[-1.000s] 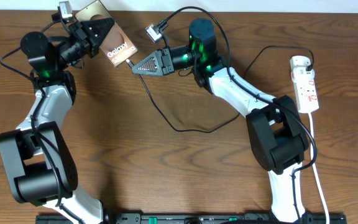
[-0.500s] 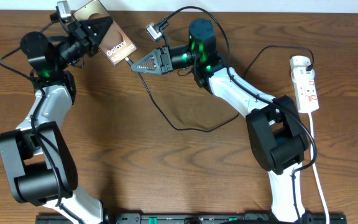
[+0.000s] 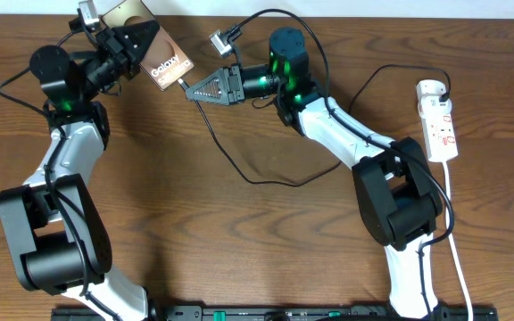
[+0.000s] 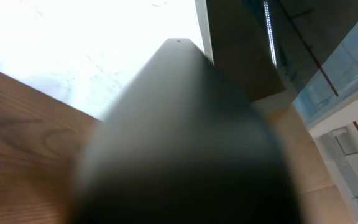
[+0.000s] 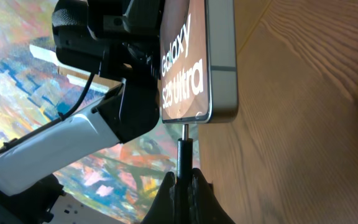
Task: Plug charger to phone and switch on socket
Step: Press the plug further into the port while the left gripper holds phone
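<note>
The phone (image 3: 165, 64), a copper-coloured slab with white "Galaxy" lettering, is held up off the table by my left gripper (image 3: 143, 43), which is shut on its upper end. In the right wrist view the phone (image 5: 194, 62) reads "Galaxy S25 Ultra". My right gripper (image 3: 188, 90) is shut on the charger (image 3: 230, 160) near its plug tip (image 5: 183, 134), which touches the phone's lower edge. The black cable loops over the table. The socket (image 3: 439, 120), a white power strip with red switch marks, lies at the far right. The left wrist view shows a dark blur in the middle.
The strip's white cord (image 3: 458, 250) runs down the right side toward the front edge. The charger's black cable (image 3: 382, 76) leads to the strip's top end. Both arm bases stand at the table's front edge.
My right gripper has barely moved, keeping the plug tip at the phone's lower edge. The left gripper has held the phone almost still.
</note>
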